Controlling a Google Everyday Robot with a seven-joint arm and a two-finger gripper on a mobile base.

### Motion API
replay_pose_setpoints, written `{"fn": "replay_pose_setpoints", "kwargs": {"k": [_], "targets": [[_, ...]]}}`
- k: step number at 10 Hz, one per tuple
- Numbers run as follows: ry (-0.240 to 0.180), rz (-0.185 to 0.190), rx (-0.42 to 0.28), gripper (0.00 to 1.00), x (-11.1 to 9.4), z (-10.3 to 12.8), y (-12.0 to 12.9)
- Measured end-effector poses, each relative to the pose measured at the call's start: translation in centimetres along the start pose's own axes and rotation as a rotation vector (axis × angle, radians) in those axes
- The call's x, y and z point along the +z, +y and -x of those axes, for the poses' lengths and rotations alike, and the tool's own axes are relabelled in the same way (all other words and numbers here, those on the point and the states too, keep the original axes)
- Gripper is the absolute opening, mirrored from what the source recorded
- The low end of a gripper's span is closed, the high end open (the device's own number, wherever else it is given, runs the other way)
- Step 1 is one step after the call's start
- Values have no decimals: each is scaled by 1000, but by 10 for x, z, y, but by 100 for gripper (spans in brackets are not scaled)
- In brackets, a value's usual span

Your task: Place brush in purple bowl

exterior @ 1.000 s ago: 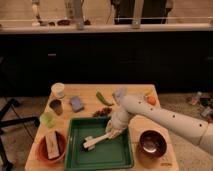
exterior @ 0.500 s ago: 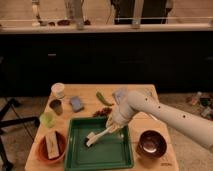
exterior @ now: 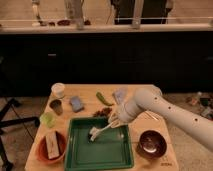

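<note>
The brush [exterior: 100,130] slanted over the green tray [exterior: 107,156], its bristle head low near the tray's upper-left part and its handle rising to the right into the hand [exterior: 114,122]. The hand pinched the handle's upper end, above the tray's back rim. The purple bowl [exterior: 151,142] sat on the desk [exterior: 87,92] just right of the tray, apart from the brush. An orange-red bowl [exterior: 43,150] holding a pale block stood left of the tray. A green pepper [exterior: 104,98], blue sponge [exterior: 76,103] and white cup [exterior: 58,90] lay farther back.
</note>
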Motion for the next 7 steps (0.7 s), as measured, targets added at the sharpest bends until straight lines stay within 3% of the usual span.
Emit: {"fn": "replay_pose_setpoints", "kwargs": {"k": [3,5,7], "targets": [[-69,-56,23,10,-24,-15,0],[-107,-49,7,10,-34,-22,-5],[-111,-30,-15,10,-42,-29,-9]]}}
